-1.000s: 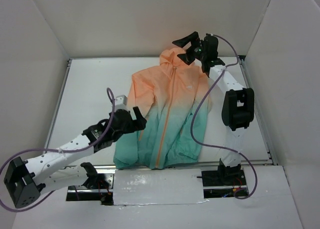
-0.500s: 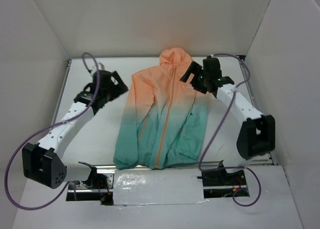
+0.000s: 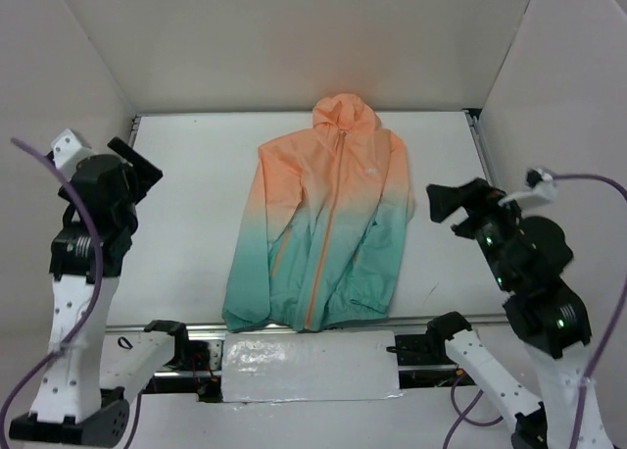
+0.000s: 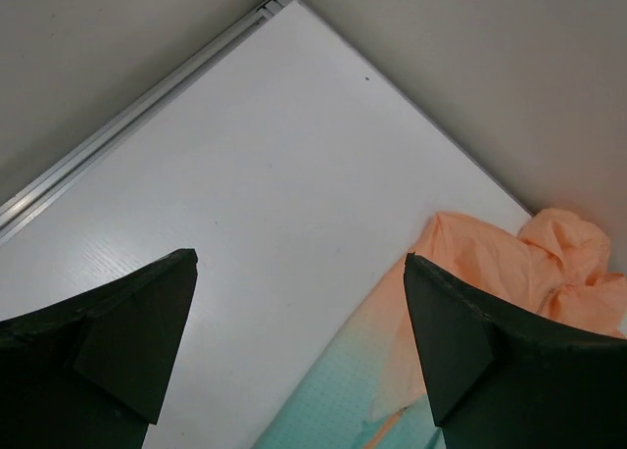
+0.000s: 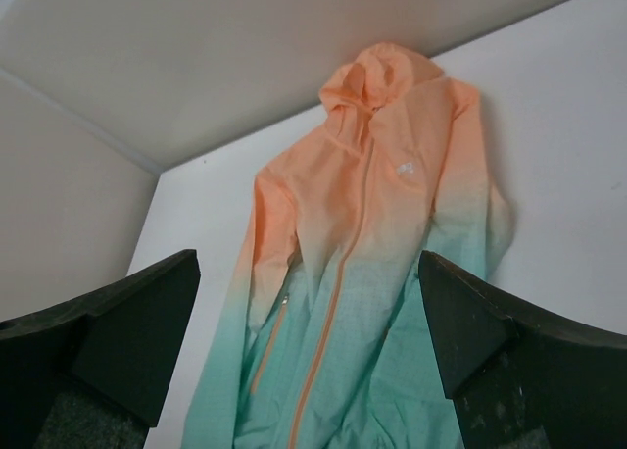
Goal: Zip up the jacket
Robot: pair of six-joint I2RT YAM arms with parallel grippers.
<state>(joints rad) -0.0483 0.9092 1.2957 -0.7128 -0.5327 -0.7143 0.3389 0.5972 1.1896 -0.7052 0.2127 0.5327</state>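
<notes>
The jacket [image 3: 328,219] lies flat on the white table [image 3: 186,214], hood at the far wall, peach-orange on top fading to teal at the hem. Its orange centre zipper [image 3: 327,224] runs closed from hem to collar. It also shows in the right wrist view [image 5: 362,273], and its edge shows in the left wrist view [image 4: 470,302]. My left gripper [image 3: 137,165] is open and empty, raised high at the left, well away from the jacket. My right gripper [image 3: 451,206] is open and empty, raised at the right, apart from the jacket.
White walls [image 3: 294,47] enclose the table on three sides. A metal rail [image 3: 118,194] runs along the table's left edge and another [image 3: 495,194] along the right. The arm bases and cables [image 3: 431,346] sit at the near edge.
Both arms have pulled back from the jacket and lifted: the left to the left side, the right away from the hood to the right side. The jacket lies unmoved.
</notes>
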